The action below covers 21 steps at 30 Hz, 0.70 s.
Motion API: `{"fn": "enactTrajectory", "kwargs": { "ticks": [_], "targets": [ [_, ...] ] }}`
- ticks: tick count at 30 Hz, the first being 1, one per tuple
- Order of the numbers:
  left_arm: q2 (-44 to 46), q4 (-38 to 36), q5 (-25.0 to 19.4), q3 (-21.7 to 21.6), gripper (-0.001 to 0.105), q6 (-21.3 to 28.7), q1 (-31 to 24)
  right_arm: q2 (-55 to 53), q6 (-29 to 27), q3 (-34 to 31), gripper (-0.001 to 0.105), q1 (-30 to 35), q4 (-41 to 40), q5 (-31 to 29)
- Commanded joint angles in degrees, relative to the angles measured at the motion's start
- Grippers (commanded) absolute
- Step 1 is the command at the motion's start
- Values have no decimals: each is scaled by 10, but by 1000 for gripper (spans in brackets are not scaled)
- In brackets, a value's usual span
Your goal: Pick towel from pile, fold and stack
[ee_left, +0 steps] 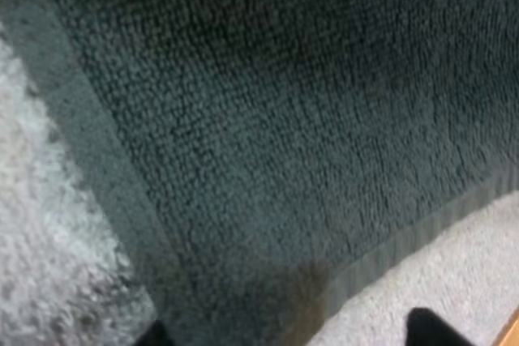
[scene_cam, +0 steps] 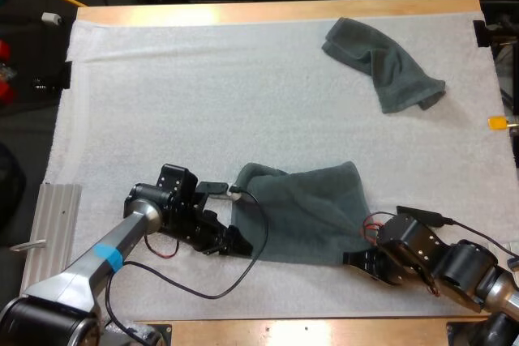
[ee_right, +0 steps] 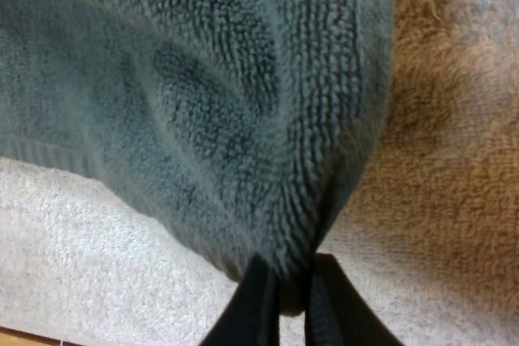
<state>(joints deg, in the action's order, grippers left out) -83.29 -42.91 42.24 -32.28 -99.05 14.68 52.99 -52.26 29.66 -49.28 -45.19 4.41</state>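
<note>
High view: white mat (scene_cam: 203,103) on wooden table (scene_cam: 268,12), crumpled towel (scene_cam: 385,66)

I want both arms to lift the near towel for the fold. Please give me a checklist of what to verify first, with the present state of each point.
1. Right gripper holds the spread towel: ok, its jaws pinch the near right corner.
2. Left gripper holds the near left corner: not ok, its jaws stand apart with the corner between them.
3. Towel lies spread out: ok, though its far left corner looks rumpled.
4. Crumpled towel lies apart from it: ok, at the far right of the mat.
5. Right jaws hold one layer only: cannot tell.
</note>
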Motion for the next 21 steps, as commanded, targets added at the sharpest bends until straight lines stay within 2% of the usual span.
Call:
{"fn": "enactTrajectory", "kwargs": {
  "ticks": [1,3,11,13,15,16,21],
  "targets": [
    [-5,2,5,2,45,-1,5,-3,-3,2,0,-1,-5,-7],
    [-5,2,6,2,38,-1,5,-3,-3,2,0,-1,-5,-7],
    [-7,8,-12,2,36,-27,5,-3,-3,2,0,-1,-5,-7],
    [-7,8,-14,2,27,-27,5,-3,-3,2,0,-1,-5,-7],
    [-7,6,-16,2,7,-27,5,-3,-3,2,0,-1,-5,-7],
    [-7,6,-16,2,1,-27,5,-3,-3,2,0,-1,-5,-7],
    [2,-15,-16,2,0,-18,5,-3,-19,2,0,-1,16,-7]
  ]
}}
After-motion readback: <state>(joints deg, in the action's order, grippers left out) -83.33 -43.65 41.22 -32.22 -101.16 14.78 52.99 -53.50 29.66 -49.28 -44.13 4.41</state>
